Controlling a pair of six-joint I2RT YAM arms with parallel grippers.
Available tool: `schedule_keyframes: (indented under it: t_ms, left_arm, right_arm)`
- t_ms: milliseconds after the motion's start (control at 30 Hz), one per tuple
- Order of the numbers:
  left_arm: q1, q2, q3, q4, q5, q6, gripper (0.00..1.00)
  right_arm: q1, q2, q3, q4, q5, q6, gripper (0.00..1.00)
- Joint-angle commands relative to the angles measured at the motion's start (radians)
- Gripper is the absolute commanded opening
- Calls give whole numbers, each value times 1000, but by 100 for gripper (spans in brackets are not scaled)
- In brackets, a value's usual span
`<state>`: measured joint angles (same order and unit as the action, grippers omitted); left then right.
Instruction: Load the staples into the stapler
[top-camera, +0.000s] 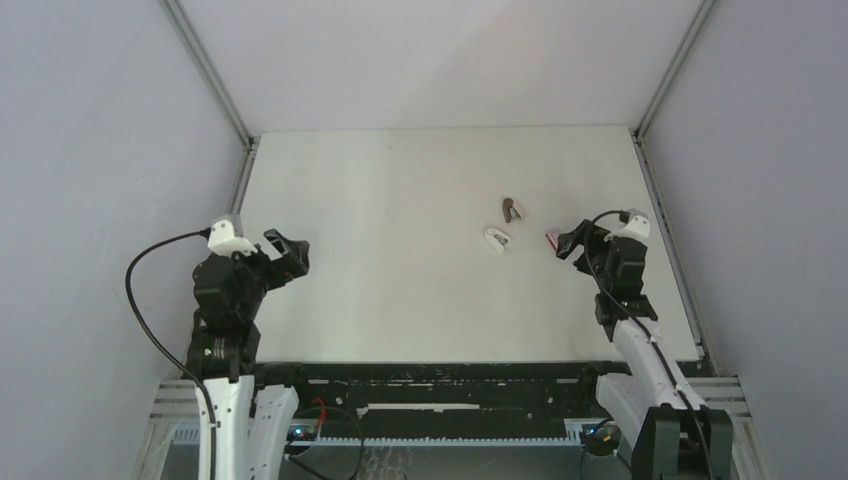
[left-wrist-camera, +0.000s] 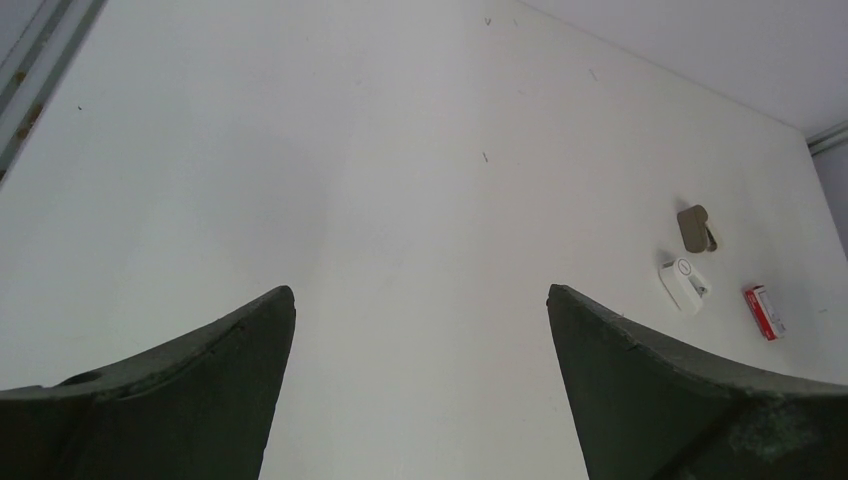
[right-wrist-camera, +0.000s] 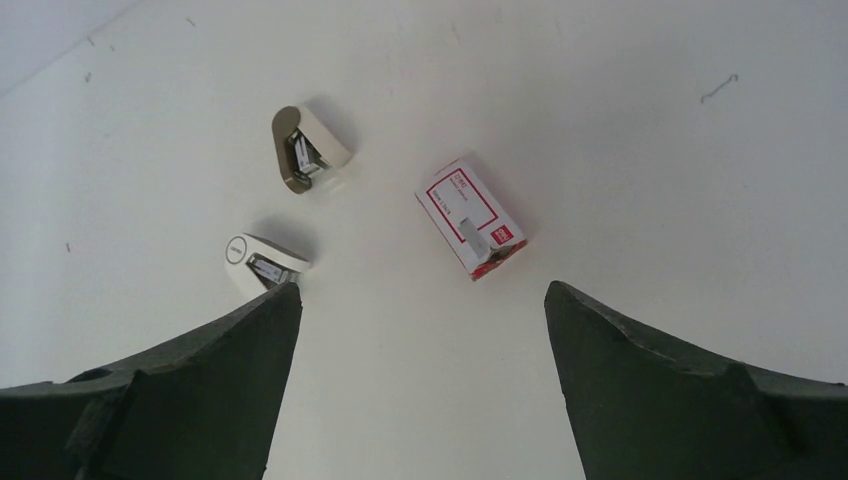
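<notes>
From above, the left gripper (top-camera: 288, 252) hangs over the left side of the table (top-camera: 400, 320), far from everything. The right gripper (top-camera: 568, 243) hangs right next to the red-and-white box (top-camera: 551, 238). The little white stapler (top-camera: 497, 240) lies a bit further left, near a brownish thing (top-camera: 512, 210). That one is a stapler too. In the left wrist view the left gripper is wide open, with nothing in it and only bare table under it. In the right wrist view the right gripper is wide open too, holding nothing and touching nothing. The box lies slanted on the table just ahead. A grey bit shows through the top of the box. I think that is the staples (right-wrist-camera: 468, 232), so they are not out yet. The stapler sits just beside the tip of the left finger (right-wrist-camera: 200, 380). That finger could bump the stapler away. The box is small and slanted, so a grab could hit its corners and spin it. A hard squeeze could crush it and jam the staples inside.
</notes>
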<state>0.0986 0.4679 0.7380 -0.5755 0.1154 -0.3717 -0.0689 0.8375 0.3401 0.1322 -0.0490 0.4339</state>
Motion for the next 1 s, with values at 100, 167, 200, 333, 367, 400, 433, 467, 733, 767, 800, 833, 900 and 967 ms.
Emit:
schedule_keyframes:
  t_ms: [100, 167, 200, 333, 367, 400, 433, 467, 733, 767, 800, 833, 900, 967]
  left_arm:
    - [26, 3, -21, 45, 82, 26, 100]
    - [32, 2, -24, 44, 91, 23, 100]
    - [34, 4, -25, 47, 99, 22, 100]
    - [36, 25, -31, 54, 157, 29, 100]
    - [37, 32, -31, 55, 165, 28, 100]
    - [38, 40, -30, 53, 169, 28, 100]
    - [38, 47, -28, 50, 168, 29, 100]
    - [39, 52, -26, 48, 168, 28, 100]
    - [39, 71, -26, 45, 157, 19, 100]
    - [39, 71, -27, 46, 157, 18, 100]
    - [39, 70, -26, 46, 156, 16, 100]
    - [41, 71, -27, 45, 157, 16, 100]
    - [40, 71, -28, 45, 156, 16, 100]
    - [40, 69, -28, 46, 155, 16, 100]
  right_arm:
    - [-3, 195, 191, -148, 36, -16, 80]
    - [-3, 272, 248, -197, 38, -15, 67]
    - [-3, 309, 273, -218, 34, -7, 64]
    - [-2, 398, 316, -237, 31, 20, 54]
    - [-3, 411, 315, -237, 31, 27, 53]
    - [-2, 422, 316, -236, 36, 36, 53]
    - [-3, 436, 315, -233, 46, 46, 52]
    - [-4, 451, 316, -227, 54, 59, 52]
    - [-21, 548, 343, -206, 40, 119, 42]
    - [-22, 553, 346, -207, 38, 121, 41]
    - [-23, 555, 347, -208, 39, 123, 40]
    - [-25, 557, 348, -211, 42, 125, 37]
    - [-34, 562, 347, -212, 35, 135, 31]
    - [-42, 571, 347, -208, 21, 146, 30]
